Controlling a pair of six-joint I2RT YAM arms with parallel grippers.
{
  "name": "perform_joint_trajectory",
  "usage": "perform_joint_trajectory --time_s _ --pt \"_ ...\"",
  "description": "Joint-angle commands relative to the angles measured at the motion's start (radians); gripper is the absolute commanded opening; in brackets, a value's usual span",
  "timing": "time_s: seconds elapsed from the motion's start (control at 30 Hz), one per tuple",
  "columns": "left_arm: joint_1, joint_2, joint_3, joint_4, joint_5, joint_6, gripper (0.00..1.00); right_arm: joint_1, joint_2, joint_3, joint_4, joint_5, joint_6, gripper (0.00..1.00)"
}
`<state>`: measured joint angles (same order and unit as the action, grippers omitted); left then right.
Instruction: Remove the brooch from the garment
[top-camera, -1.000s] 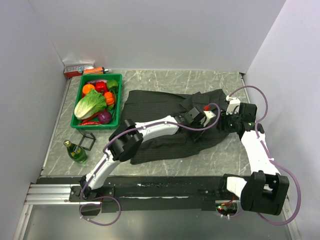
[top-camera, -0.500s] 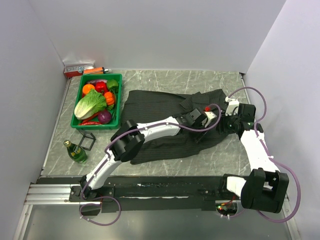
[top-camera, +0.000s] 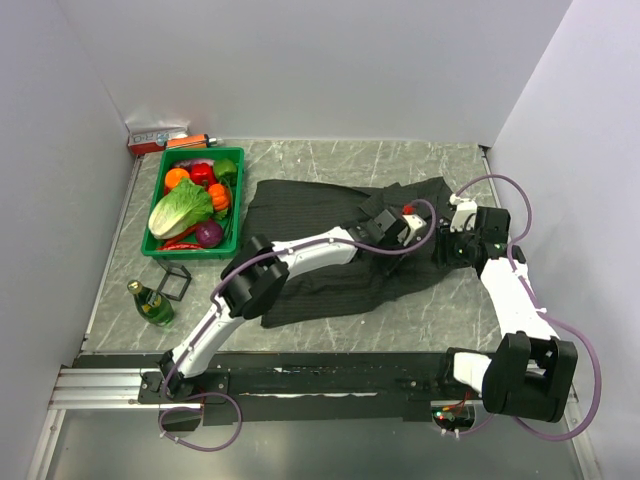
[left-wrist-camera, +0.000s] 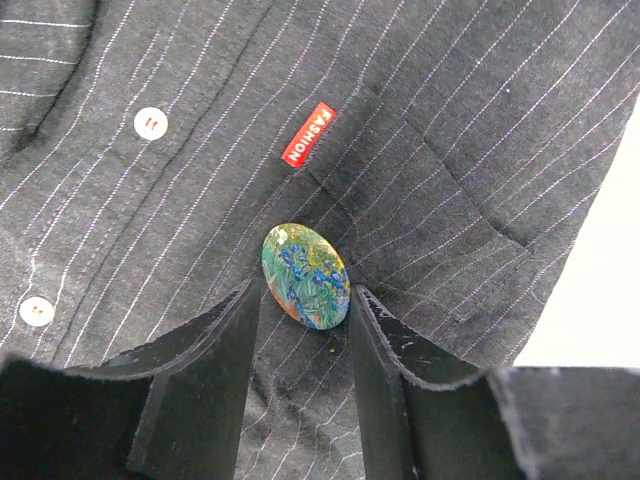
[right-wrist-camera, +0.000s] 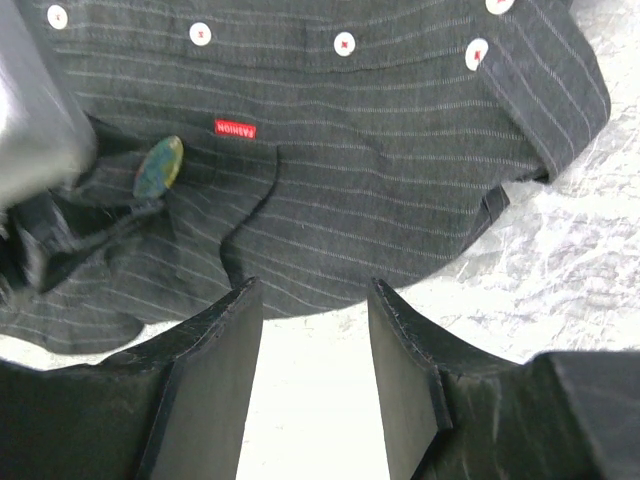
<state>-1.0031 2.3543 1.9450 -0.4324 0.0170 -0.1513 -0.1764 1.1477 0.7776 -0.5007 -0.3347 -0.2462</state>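
Note:
The garment (top-camera: 300, 210) is a dark pinstriped shirt spread across the table, also seen in the left wrist view (left-wrist-camera: 480, 130) and the right wrist view (right-wrist-camera: 400, 150). The brooch (left-wrist-camera: 306, 276) is a small oval with a green, blue and orange picture, pinned below a red tag (left-wrist-camera: 308, 133). My left gripper (left-wrist-camera: 307, 295) has a fingertip against each side of the brooch's lower half, and creases in the cloth radiate from it. In the right wrist view the brooch (right-wrist-camera: 158, 167) stands tilted on bunched cloth. My right gripper (right-wrist-camera: 312, 290) is open at the garment's right hem, over bare table.
A green basket (top-camera: 200, 151) of vegetables stands at the back left, with a small box (top-camera: 158, 138) behind it. A green bottle (top-camera: 150, 303) and a black frame (top-camera: 177, 282) stand at the front left. Pale buttons (left-wrist-camera: 150, 122) run along the placket. A wall is close on the right.
My left gripper has shifted a little toward the back of the table, drawing the cloth round the brooch with it. The right gripper has stayed about where it was.

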Motion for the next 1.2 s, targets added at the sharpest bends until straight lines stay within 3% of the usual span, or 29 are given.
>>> perform_joint_trajectory --time_s 0.0,0.2,0.43,0.83,1.0,1.17 --pt "0.026 -0.070 0.019 -0.003 0.052 -0.034 0.45 0.003 0.006 -0.006 0.018 -0.010 0.010 0.53" --pt "0.037 -0.035 0.019 -0.003 0.133 -0.116 0.39 0.002 0.011 0.015 -0.028 0.008 -0.008 0.53" --pt "0.069 -0.084 -0.049 0.017 0.190 -0.247 0.48 0.005 0.024 0.029 -0.052 0.013 -0.002 0.53" --pt "0.132 -0.070 -0.028 0.023 0.175 -0.249 0.43 0.029 0.095 0.098 -0.088 0.002 -0.002 0.53" --pt "0.139 -0.075 -0.017 0.030 0.228 -0.217 0.41 0.060 0.081 0.075 -0.061 -0.220 -0.132 0.52" --pt "0.146 -0.053 -0.023 0.046 0.288 -0.235 0.41 0.101 0.093 0.042 0.037 -0.421 -0.415 0.49"
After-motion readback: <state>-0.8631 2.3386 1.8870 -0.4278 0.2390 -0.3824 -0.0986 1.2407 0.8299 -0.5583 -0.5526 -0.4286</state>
